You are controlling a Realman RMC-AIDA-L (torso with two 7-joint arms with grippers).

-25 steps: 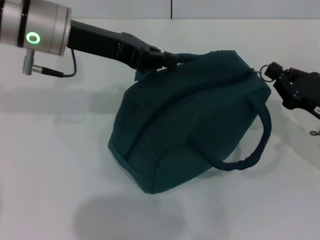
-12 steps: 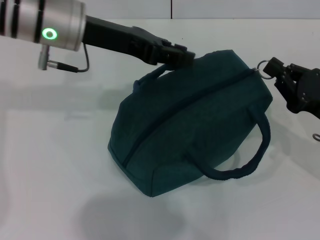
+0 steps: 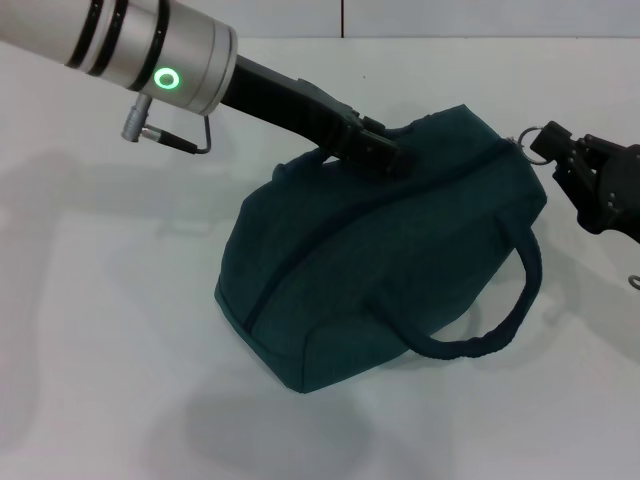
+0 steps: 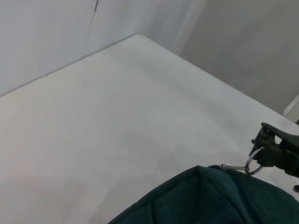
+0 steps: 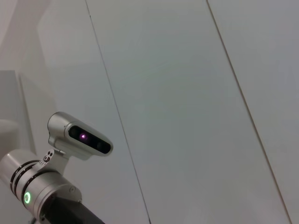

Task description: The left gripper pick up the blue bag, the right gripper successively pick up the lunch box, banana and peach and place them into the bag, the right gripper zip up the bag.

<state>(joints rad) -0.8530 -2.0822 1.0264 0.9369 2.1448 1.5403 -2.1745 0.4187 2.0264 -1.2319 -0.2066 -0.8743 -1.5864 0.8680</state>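
Observation:
The blue bag (image 3: 380,260) lies slumped on the white table with its zip line closed along the top. My left gripper (image 3: 388,157) reaches in from the upper left and sits on the bag's top, beside the far handle (image 3: 297,163). At the bag's right end my right gripper (image 3: 556,152) is shut on the zipper's metal ring pull (image 3: 537,141). The left wrist view shows the bag's top (image 4: 210,198), the ring pull (image 4: 252,166) and the right gripper (image 4: 275,150). The near handle (image 3: 500,325) droops over the front. The lunch box, banana and peach are hidden.
The white table (image 3: 110,320) spreads around the bag, with a wall behind it (image 3: 450,15). The right wrist view looks at wall panels, the left wrist camera (image 5: 79,136) and my left arm (image 5: 39,196).
My left arm has swung right and down from the far handle onto the bag's top. The far handle has dropped. The right gripper has hardly moved.

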